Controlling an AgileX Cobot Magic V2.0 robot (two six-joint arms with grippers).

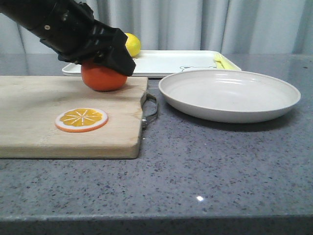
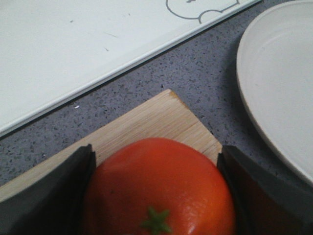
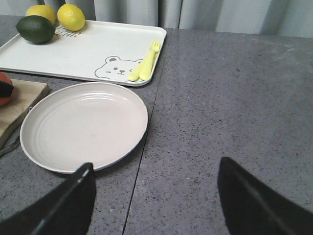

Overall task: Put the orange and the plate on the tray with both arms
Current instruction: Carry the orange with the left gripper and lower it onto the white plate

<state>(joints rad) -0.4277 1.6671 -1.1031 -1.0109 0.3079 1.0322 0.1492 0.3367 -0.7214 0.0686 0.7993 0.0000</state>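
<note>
The orange (image 1: 102, 78) sits on the far right corner of a wooden cutting board (image 1: 39, 107). My left gripper (image 1: 108, 59) comes down over it from the left. In the left wrist view its fingers (image 2: 54, 196) press both sides of the orange (image 2: 156, 186), stem spot up. The cream plate (image 1: 230, 95) lies on the table right of the board, in front of the white tray (image 1: 171, 61). My right gripper (image 3: 154, 200) is open and empty over bare table, just right of the plate (image 3: 83, 127). The bear drawing on the tray (image 3: 73, 54) shows.
An orange slice (image 1: 81, 119) lies on the board, whose metal handle (image 1: 150, 110) points toward the plate. On the tray are two lemons (image 3: 71, 16), a dark green fruit (image 3: 35, 28) and a yellow fork and spoon (image 3: 144, 66). Curtains hang behind.
</note>
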